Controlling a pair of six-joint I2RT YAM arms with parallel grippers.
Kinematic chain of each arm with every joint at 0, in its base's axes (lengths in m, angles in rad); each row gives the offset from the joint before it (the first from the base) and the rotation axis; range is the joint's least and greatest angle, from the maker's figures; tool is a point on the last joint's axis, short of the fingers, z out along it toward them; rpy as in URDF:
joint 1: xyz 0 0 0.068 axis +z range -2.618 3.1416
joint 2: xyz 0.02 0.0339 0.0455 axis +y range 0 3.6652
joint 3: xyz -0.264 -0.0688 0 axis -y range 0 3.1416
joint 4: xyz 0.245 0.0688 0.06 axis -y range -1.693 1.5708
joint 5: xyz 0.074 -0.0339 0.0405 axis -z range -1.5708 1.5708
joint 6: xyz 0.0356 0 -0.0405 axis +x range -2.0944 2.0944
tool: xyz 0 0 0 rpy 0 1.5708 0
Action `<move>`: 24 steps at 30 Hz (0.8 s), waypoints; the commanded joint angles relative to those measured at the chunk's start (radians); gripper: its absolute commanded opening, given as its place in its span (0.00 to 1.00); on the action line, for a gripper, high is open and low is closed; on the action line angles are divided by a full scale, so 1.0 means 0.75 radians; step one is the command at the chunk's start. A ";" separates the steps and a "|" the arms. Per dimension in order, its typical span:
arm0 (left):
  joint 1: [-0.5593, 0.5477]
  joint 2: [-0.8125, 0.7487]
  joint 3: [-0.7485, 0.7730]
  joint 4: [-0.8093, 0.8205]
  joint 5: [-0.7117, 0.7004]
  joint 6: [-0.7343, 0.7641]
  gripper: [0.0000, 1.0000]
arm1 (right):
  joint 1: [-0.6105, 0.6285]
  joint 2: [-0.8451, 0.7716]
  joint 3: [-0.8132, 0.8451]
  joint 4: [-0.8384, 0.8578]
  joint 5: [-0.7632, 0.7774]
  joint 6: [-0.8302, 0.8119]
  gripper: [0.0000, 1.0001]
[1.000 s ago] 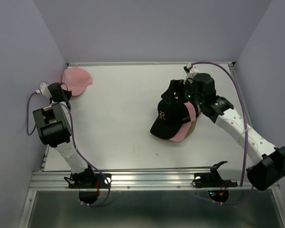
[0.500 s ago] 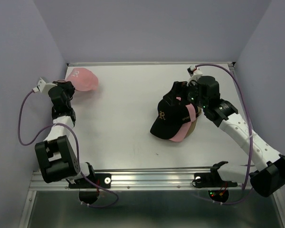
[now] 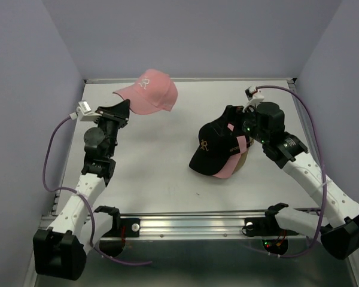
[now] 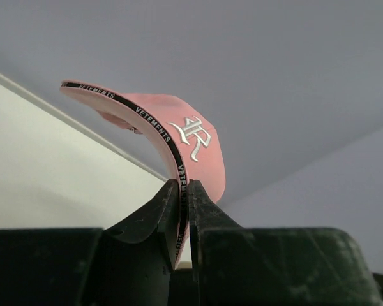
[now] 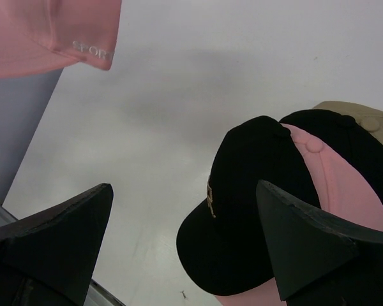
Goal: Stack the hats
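A pile of hats [image 3: 220, 150] lies on the table right of the middle: a black cap on top, then pink, black and tan ones under it; it also shows in the right wrist view [image 5: 268, 204]. My left gripper [image 3: 123, 107] is shut on the brim of a pink hat [image 3: 148, 91] and holds it in the air at the back left; the left wrist view shows the brim pinched between the fingers [image 4: 207, 223], with the embroidered "R" on the pink hat [image 4: 198, 143]. My right gripper [image 3: 242, 119] is open and empty above the pile's back.
The white table [image 3: 155, 161] has a metal rail [image 3: 185, 224] along its near edge. Lilac walls close in the back and both sides. Cables loop from both wrists.
My left arm has lifted the pink hat off the back left corner and swung it up and to the right. My right gripper has drawn back a little from the pile.
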State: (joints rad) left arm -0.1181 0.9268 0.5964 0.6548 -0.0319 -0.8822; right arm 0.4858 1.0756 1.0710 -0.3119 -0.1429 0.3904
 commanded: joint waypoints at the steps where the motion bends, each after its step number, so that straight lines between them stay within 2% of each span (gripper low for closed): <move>1: -0.239 -0.121 -0.024 0.119 -0.139 -0.088 0.00 | -0.003 -0.057 -0.027 0.025 0.298 0.091 1.00; 7: -0.641 -0.172 -0.081 0.145 -0.397 -0.218 0.00 | -0.003 -0.090 -0.025 -0.065 0.624 0.171 1.00; 11: -0.805 -0.150 -0.118 0.202 -0.505 -0.313 0.00 | -0.003 -0.153 -0.039 -0.085 0.771 0.189 1.00; 15: -0.985 -0.032 -0.124 0.252 -0.679 -0.382 0.00 | -0.003 -0.203 -0.039 -0.089 0.824 0.163 1.00; 19: -1.086 0.077 -0.110 0.331 -0.775 -0.368 0.00 | -0.003 -0.221 -0.039 -0.098 0.827 0.134 1.00; 24: -1.117 0.177 -0.118 0.415 -0.790 -0.341 0.00 | -0.003 -0.221 -0.041 -0.098 0.773 0.091 1.00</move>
State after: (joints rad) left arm -0.9478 1.0527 0.5011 0.8001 -0.5476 -1.1397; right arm 0.4858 0.9157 1.0374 -0.3912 0.4274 0.4934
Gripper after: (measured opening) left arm 0.202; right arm 0.998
